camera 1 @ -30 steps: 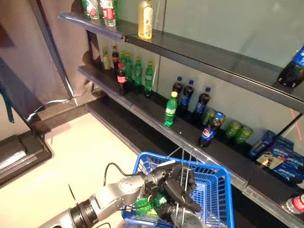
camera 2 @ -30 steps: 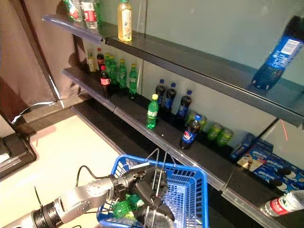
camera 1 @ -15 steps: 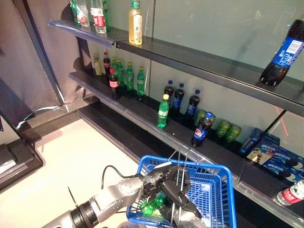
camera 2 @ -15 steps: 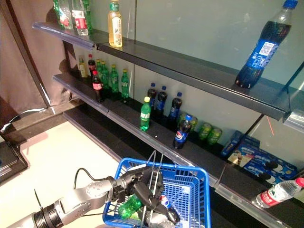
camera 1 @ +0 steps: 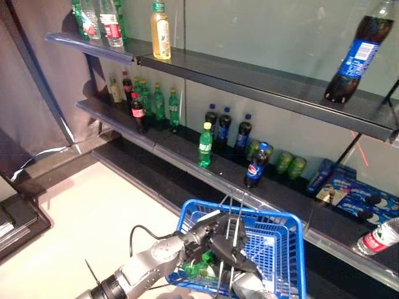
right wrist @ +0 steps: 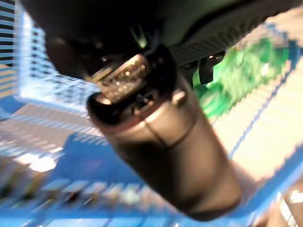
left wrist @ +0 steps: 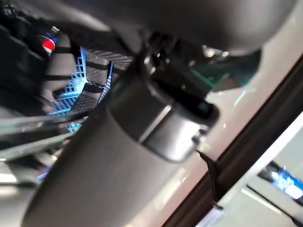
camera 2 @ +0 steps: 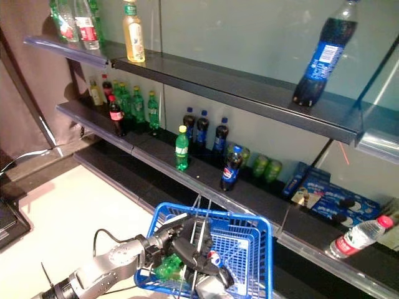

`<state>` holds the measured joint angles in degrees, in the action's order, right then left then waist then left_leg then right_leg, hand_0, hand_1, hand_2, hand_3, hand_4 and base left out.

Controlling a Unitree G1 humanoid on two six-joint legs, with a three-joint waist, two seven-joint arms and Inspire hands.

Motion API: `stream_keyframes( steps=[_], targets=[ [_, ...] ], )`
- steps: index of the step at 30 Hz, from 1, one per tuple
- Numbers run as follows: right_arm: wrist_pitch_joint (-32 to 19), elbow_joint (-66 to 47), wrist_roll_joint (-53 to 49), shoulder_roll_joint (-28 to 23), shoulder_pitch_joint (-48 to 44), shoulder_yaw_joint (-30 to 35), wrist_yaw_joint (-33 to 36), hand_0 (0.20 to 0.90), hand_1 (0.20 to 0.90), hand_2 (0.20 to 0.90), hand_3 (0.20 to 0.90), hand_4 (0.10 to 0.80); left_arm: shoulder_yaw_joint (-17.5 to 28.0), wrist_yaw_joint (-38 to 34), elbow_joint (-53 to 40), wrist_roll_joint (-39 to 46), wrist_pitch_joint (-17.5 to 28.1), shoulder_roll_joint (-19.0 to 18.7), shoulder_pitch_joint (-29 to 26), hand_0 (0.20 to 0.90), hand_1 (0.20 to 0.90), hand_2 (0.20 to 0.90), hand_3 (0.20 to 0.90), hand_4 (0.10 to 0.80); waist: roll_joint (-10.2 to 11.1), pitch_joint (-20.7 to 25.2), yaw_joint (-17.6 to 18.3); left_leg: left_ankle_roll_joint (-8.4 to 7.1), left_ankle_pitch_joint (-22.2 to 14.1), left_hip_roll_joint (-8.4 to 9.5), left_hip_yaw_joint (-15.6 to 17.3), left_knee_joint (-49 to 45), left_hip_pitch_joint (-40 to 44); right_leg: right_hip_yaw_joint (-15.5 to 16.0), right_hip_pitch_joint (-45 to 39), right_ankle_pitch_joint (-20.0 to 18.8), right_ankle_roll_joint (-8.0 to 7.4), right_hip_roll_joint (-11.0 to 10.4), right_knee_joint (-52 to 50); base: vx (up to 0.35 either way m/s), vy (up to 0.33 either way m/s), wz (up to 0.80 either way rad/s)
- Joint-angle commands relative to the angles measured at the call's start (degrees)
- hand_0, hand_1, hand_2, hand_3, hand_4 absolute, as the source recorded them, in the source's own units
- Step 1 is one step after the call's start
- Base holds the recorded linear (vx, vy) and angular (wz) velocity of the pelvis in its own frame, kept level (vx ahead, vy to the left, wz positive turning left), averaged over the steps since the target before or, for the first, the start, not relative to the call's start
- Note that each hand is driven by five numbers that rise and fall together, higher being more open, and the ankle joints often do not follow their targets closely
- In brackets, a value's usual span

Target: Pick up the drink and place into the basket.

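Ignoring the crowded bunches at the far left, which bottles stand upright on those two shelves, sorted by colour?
Small dark bottles with blue caps: 4
Green bottle with a yellow cap: 1
Large dark bottle with a blue label: 1
Pale yellow bottle: 1
Clear bottle with a red label: 1
Total: 8

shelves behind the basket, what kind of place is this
Most likely a shop or a mock-up of one: dark shelves stocked with rows of drink bottles, boxed snacks on the lower shelf, and a blue shopping basket in front.
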<state>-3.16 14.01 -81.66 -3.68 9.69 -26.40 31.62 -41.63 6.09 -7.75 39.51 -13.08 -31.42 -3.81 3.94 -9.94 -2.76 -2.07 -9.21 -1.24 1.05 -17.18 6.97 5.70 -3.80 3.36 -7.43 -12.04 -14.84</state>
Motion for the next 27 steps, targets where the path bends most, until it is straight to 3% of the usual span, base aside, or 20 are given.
stream_keyframes(
  steps=[1, 10, 18, 21, 27],
  targets=[
    [-0.1, -8.5, 5.2, 0.4, -0.7, 2.9, -5.8, 0.900, 0.900, 0.900, 0.900, 0.800, 14.8, 7.4, -14.5, 3.0, 27.6, 16.4, -11.4, 0.300, 0.300, 0.300, 0.200, 0.100, -0.7, 5.9, 0.5, 1.49, 6.8, -1.15, -2.6, -2.2, -5.5, 2.7, -4.9, -4.1, -0.65, -1.1, 3.9, 0.051, -0.002, -0.03],
    [3.0, -18.0, 9.2, -2.2, 2.4, 8.1, -12.8, 0.900, 0.900, 0.900, 0.900, 0.800, 19.8, 9.5, -14.6, 4.1, 31.0, 16.3, -5.5, 0.300, 0.300, 0.300, 0.200, 0.100, -0.6, 5.3, 1.4, 1.53, 6.7, -0.82, -2.4, -1.7, -5.0, 2.4, -4.9, -3.7, -0.24, -0.9, 4.1, 0.001, 0.000, 0.00],
    [7.2, -23.9, 10.4, -2.8, 4.8, 12.0, -19.0, 0.900, 0.900, 0.900, 0.900, 0.800, 24.8, 11.2, -15.5, 6.6, 30.3, 16.3, -1.3, 0.300, 0.300, 0.300, 0.200, 0.100, -0.3, 4.5, 1.4, 1.52, 6.7, -0.64, -2.6, -2.0, -4.6, 2.7, -5.3, -3.6, -0.01, -0.7, 3.9, 0.000, 0.000, 0.00],
    [11.2, -27.1, 11.0, -2.7, 5.4, 12.4, -24.1, 0.900, 0.900, 0.900, 0.900, 0.800, 26.8, 9.9, -15.5, 7.5, 29.4, 16.7, 0.0, 0.300, 0.300, 0.300, 0.200, 0.100, -0.1, 4.2, 1.2, 1.40, 6.7, -0.67, -2.7, -2.0, -4.6, 2.9, -5.6, -3.6, 0.03, -0.6, 4.0, 0.000, 0.000, 0.00],
    [11.9, -32.0, 11.7, -3.3, 7.0, 12.1, -29.9, 0.900, 0.900, 0.900, 0.900, 0.800, 29.2, 6.3, -14.9, 7.2, 28.8, 17.0, 3.0, 0.300, 0.300, 0.300, 0.200, 0.100, 0.3, 3.6, 1.0, 1.14, 6.9, -0.94, -2.7, -1.3, -4.3, 3.0, -5.6, -3.5, -0.03, -0.3, 4.3, -0.042, -0.032, 0.01]
  ],
)
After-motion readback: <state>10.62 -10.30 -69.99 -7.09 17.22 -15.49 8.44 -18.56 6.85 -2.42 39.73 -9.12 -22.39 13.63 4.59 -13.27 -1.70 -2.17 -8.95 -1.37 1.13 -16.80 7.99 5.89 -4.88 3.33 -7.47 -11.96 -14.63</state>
